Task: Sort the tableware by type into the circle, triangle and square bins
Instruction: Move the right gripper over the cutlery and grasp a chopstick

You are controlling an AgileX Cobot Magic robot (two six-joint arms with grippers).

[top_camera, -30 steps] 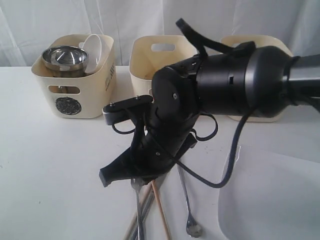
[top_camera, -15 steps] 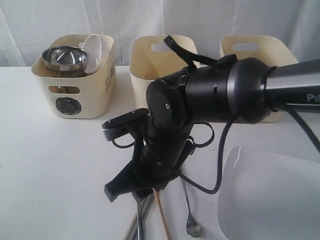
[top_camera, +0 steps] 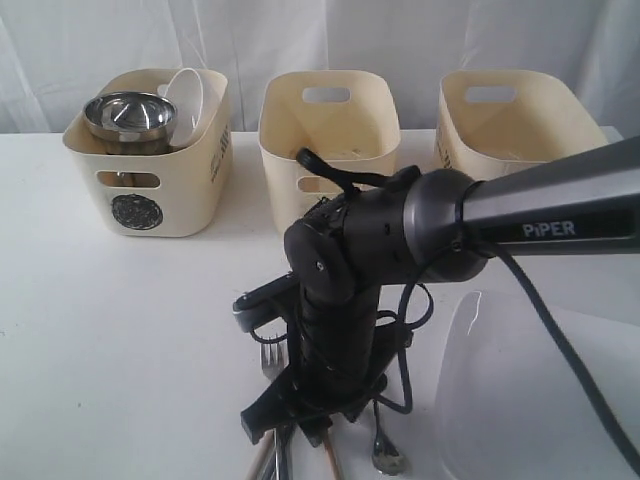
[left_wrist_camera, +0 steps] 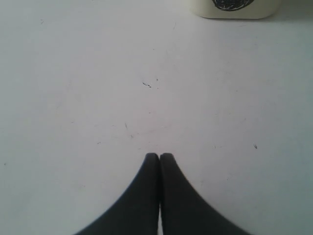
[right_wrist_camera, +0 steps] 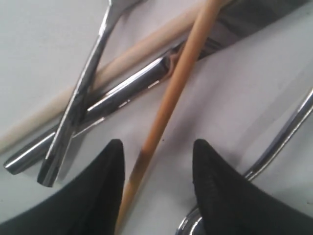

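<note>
Three cream bins stand in a row at the back of the white desk (top_camera: 100, 330). The circle bin (top_camera: 150, 205), on the left of the exterior view, carries a black scribbled circle on its front and holds a steel bowl (top_camera: 128, 112) with a white bowl (top_camera: 190, 98) tipped on edge beside it. The fronts of the middle bin (top_camera: 330, 130) and the right-hand bin (top_camera: 515, 125) are mostly hidden behind the right arm (top_camera: 400, 235), so their marks cannot be read.

That black arm bends down over a heap of cutlery at the near edge of the desk. Its right pincer (right_wrist_camera: 157, 147) is partly open, one black finger on either side of a wooden chopstick (right_wrist_camera: 171, 93). A second chopstick (right_wrist_camera: 73, 90), paler, crosses beneath it, along with the knife (right_wrist_camera: 117, 98). The fork (top_camera: 270, 358) shows its tines just left of the wrist, and the spoon (top_camera: 388, 458) lies to the right of the heap. A large white plate (top_camera: 540, 400) sits at the near right corner, close beside the cutlery.

Well apart from all this, the left pincer (left_wrist_camera: 159, 156) hangs over bare desk with its two fingers pressed together and nothing between them, the base of the circle bin beyond it.
</note>
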